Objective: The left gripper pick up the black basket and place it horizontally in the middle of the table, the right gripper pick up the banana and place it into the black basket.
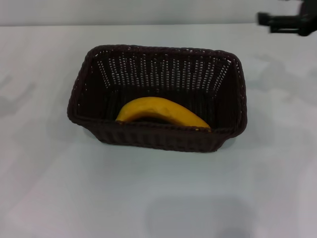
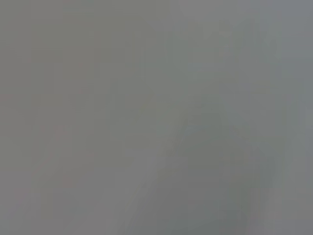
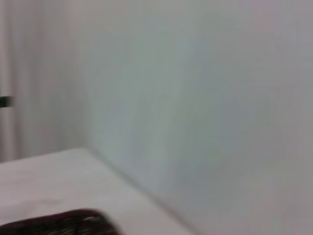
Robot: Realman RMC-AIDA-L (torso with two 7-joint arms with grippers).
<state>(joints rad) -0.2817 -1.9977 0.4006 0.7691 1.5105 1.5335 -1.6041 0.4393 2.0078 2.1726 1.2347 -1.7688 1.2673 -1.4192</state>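
The black basket [image 1: 157, 97] sat on the white bench [image 1: 59, 188], about midway across it, its long sides running left to right. It stood upright on its base, mouth open upward, the braided rim unbroken all the way round and the slotted far wall letting pale light through.

Inside lay the banana [image 1: 161, 113], the only thing in the basket. It rested on the floor of the basket close against the near long wall, its curve arching upward and its length running along that wall. One end pointed toward the robot's left, the other reached down toward the near right corner, where the rim hid its tip.

The right pincer [image 1: 287, 21] hung at the far right corner of the head view, well apart from the basket, above the bench's back edge. Only a dark part of it showed, but its fingers were apart. Its wrist camera caught a sliver of the basket's rim [image 3: 63, 223] on the bench, with a plain wall behind.

The left pincer appeared in no view; its wrist camera showed only a blank grey surface.
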